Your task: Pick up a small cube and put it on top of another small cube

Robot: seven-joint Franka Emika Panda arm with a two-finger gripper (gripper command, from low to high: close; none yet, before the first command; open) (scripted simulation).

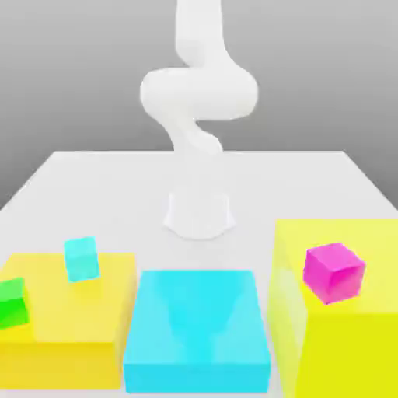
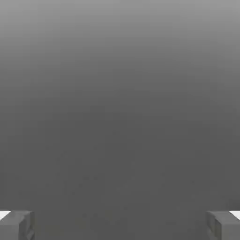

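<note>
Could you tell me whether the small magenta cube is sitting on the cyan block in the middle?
No, the small magenta cube rests on top of the big yellow block at the exterior view's right, beside the cyan block.

Magenta cube (image 1: 334, 271) atop right yellow block (image 1: 342, 342).

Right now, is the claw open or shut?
Open. In the hand view the claw has its two fingertips standing at opposite edges of the picture, a wide bare gap between, nothing held.

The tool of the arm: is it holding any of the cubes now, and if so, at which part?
Nothing is held. In the hand view the tool stands wide open with bare space between its fingers. The magenta cube sits untouched on the tall yellow block.
</note>
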